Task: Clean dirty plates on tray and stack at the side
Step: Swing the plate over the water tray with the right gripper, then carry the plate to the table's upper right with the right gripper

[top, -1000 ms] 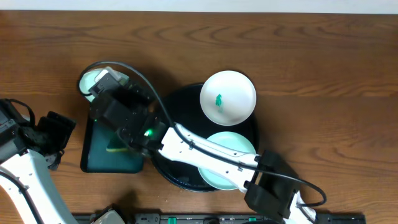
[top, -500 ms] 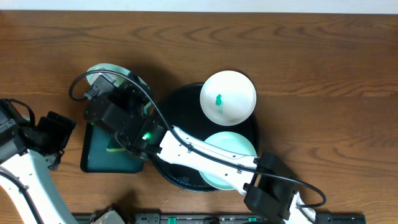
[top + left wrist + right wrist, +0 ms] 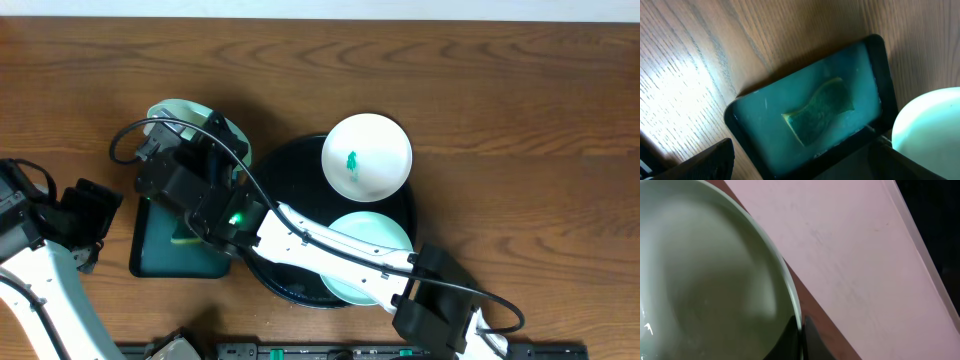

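The mint-green plate (image 3: 180,112) in the right gripper (image 3: 801,330) has slid further out from under the wrist over the last 1 second. 1 second ago only a sliver showed to the left of the black tray (image 3: 290,165); now a broad crescent is in view, up and to the left of the tray and near its rim. No green smear shows on the part visible in the right wrist view, so this plate is probably wiped. I judge the arm is bringing it to the stacking spot beside the tray. Whether it already rests on the table (image 3: 500,80) or hangs just above it cannot be told.

The right wrist view is close and dim, but the fingers seem pinched on the plate's rim.

On the black tray nothing has moved. The white plate (image 3: 367,155) sits at the tray's far side with its green smear (image 3: 351,161) at the centre. The 2nd mint plate (image 3: 385,235) lies at the tray's near side, partly under the right arm, so 2 plates remain.

The teal tray (image 3: 160,250) with the sponge (image 3: 820,110) lies left of the black tray. Further left, the left gripper (image 3: 100,225) waits with fingers spread wide and nothing between them.
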Controlling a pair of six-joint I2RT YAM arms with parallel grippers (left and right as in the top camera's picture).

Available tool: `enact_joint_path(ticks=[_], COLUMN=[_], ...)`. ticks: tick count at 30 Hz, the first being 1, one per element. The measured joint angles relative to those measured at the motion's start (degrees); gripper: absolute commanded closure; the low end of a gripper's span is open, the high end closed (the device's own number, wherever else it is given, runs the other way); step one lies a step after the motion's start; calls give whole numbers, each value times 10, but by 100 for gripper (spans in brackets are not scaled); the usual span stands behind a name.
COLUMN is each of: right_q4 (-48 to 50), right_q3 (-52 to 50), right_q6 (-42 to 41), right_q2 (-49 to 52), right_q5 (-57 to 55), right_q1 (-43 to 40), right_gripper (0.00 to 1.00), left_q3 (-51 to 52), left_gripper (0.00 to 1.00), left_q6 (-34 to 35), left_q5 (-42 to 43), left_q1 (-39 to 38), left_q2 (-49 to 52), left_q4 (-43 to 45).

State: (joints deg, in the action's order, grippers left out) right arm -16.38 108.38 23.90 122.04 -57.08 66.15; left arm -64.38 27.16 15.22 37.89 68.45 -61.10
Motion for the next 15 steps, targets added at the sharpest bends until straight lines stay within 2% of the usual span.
enact_joint_path(ticks=[5, 8, 10, 15], right_q4=[-7, -53, -119, -253], right_q3=[0, 4, 7, 7], right_q6=[2, -23, -71, -268], right_q2=[0, 0, 0, 3], right_q5=[-18, -19, -2, 130], right_q1=[0, 0, -1, -37], right_gripper=[99, 99, 99, 99], left_q3=[0, 0, 0, 0], left_gripper=[14, 14, 14, 14], left_q6=[0, 0, 0, 0], left_q5=[1, 1, 1, 1], left_q1=[0, 0, 0, 0], left_q2=[0, 0, 0, 0], left_q4=[0, 0, 0, 1])
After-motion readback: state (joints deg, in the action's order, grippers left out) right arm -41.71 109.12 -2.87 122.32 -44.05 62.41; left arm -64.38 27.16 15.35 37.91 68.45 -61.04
